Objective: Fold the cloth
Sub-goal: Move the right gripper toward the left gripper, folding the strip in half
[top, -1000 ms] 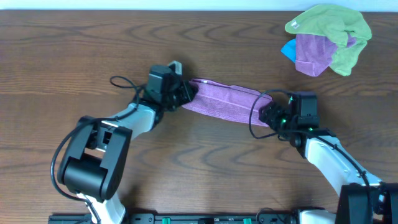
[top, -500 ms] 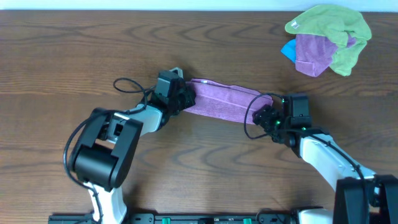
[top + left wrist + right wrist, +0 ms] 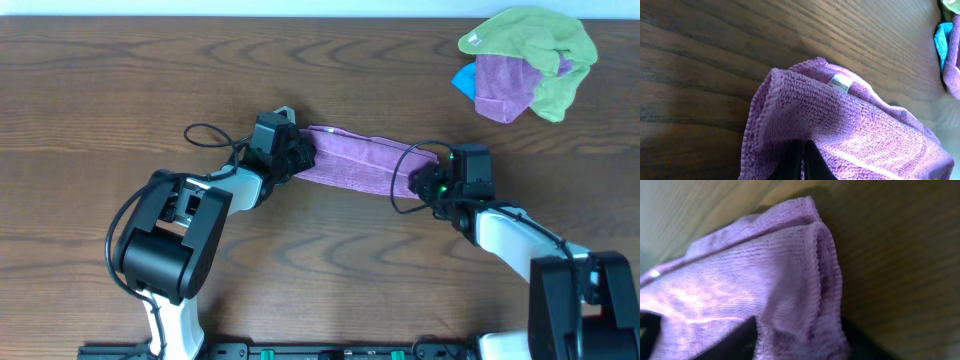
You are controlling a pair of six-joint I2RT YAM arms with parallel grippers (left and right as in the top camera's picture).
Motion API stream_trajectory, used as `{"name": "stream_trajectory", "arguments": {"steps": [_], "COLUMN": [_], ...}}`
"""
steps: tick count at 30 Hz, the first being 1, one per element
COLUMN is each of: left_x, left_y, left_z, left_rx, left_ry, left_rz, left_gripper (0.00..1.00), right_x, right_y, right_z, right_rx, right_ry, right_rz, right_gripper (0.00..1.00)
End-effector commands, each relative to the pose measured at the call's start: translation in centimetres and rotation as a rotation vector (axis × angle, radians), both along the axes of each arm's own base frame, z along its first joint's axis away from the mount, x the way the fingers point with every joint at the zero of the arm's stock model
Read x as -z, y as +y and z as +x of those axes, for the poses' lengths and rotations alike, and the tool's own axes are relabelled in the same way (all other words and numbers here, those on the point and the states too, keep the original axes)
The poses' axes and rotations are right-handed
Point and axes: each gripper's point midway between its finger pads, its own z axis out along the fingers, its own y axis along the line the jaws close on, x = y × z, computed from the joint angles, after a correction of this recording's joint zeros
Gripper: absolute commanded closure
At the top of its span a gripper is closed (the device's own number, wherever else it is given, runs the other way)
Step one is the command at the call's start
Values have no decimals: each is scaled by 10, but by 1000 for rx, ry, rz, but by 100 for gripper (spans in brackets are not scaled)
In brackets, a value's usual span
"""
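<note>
Hidden: both ends of the purple cloth [image 3: 360, 162] go under the arms in the overhead view, but the far right corner can be seen there
Left gripper [image 3: 300, 157]: in its wrist view only two dark fingers [image 3: 796, 162] show at the bottom edge, pressed together and pressing down on the cloth's left end from above
Right gripper [image 3: 422, 183]: its wrist view is blurred and nearly filled by the cloth; dark finger parts [image 3: 732, 342] show on either side of the bunched right end, closing on it, with the tips cut off by the frame
Tag: a small white tag [image 3: 840, 83] sits near the hemmed edge at the left end; its print is too small to read
Cloth place: on the bench [image 3: 120, 90], near the middle, stretched between the two grippers
Long axis: a narrow band running from upper left to lower right in the overhead view, its left end farther from the robot
Layers: how many lie in the band cannot be told
Pile of cloths [image 3: 525, 60]: green, purple and blue, at the far right corner, well apart from the band; the blue one mostly covered
</note>
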Motion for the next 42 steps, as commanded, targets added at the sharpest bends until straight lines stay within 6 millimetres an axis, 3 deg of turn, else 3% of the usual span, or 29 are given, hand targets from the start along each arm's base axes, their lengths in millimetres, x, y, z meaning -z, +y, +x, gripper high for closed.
{"name": "stream_trajectory", "arguments": {"steps": [1, 5, 9, 18, 24, 33, 42], "left_x": [8, 9, 10, 10, 10, 2, -4], "left_y": [3, 3, 4, 3, 2, -3, 0], "left_z": [3, 2, 1, 1, 0, 5, 7], "left_rx": [-13, -10, -8, -8, -3, 13, 16], "left_ry": [10, 17, 23, 22, 23, 10, 7], "left_rz": [18, 23, 28, 27, 21, 0, -23], "left_gripper": [94, 94, 94, 94, 94, 94, 94], "right_x": [16, 4, -14, -81, -106, -116, -98], "right_y": [-6, -5, 2, 41, 64, 104, 143], "right_z": [-7, 10, 24, 38, 46, 43, 50], "right_rx": [4, -55, -135, -383, -448, -530, -605], "right_ry": [32, -70, -171, -363, -428, -491, -475], "right_rz": [-51, -94, -113, -236, -250, -229, -212], "right_gripper": [72, 99, 99, 99, 99, 99, 99]}}
